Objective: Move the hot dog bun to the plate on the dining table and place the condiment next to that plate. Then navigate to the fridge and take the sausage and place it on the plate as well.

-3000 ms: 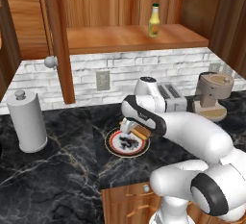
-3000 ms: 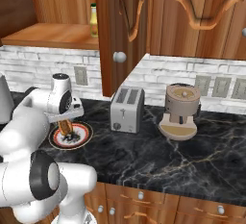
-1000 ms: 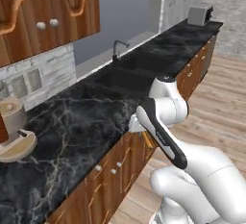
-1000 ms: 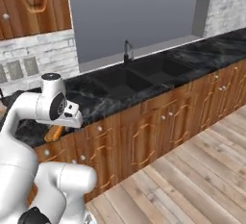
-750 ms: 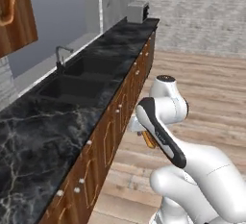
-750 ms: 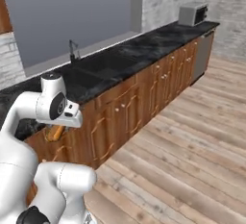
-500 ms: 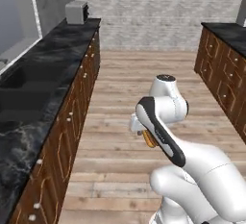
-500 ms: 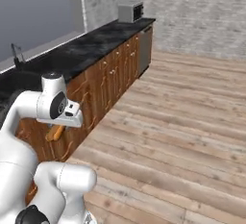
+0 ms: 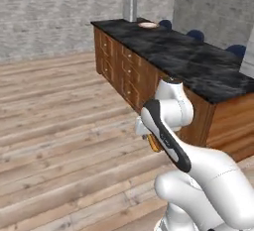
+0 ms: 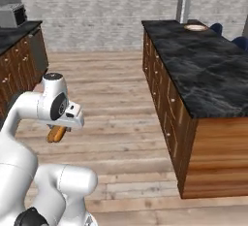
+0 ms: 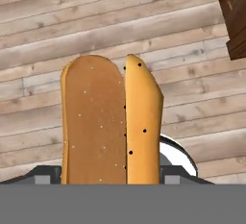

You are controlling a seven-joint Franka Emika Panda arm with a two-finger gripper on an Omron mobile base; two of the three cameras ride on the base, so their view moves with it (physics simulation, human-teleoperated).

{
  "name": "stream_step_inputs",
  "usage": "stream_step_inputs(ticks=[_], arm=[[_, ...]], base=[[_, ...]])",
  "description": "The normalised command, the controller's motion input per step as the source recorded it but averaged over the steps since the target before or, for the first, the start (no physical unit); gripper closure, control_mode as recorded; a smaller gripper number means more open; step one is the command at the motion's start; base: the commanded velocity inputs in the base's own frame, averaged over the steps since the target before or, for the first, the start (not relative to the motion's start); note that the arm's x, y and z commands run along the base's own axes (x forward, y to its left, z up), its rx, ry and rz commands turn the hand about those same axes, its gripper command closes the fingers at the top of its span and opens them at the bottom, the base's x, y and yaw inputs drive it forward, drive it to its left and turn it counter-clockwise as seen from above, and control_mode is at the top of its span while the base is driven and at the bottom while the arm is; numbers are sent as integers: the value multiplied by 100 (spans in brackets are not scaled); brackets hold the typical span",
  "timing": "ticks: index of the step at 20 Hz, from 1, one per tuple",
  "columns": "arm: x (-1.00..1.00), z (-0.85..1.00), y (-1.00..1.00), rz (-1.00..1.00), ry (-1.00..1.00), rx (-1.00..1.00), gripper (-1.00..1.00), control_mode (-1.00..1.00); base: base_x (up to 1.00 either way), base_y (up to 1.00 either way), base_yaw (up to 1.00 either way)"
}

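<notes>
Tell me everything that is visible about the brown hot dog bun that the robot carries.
The long golden-brown hot dog bun is split lengthwise into two halves: a broad darker half with pale specks and a narrower yellow-orange half with black dots. It rises from the gripper, whose jaws close on its lower end. It hangs in the air above the wooden plank floor, touching nothing else.

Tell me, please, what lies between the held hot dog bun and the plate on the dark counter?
In the right base view, wooden floor, then bare black countertop, separates the hot dog bun from the plate.
</notes>
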Motion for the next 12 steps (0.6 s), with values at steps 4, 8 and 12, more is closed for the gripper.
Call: stream_step_inputs(ticks=[4, 8, 12], arm=[[0, 0, 0, 0, 0, 0, 100, 100], [0, 0, 0, 0, 0, 0, 100, 100], [0, 0, 0, 0, 0, 0, 100, 100]], base=[[27, -100, -67], [62, -100, -56], [86, -100, -44]])
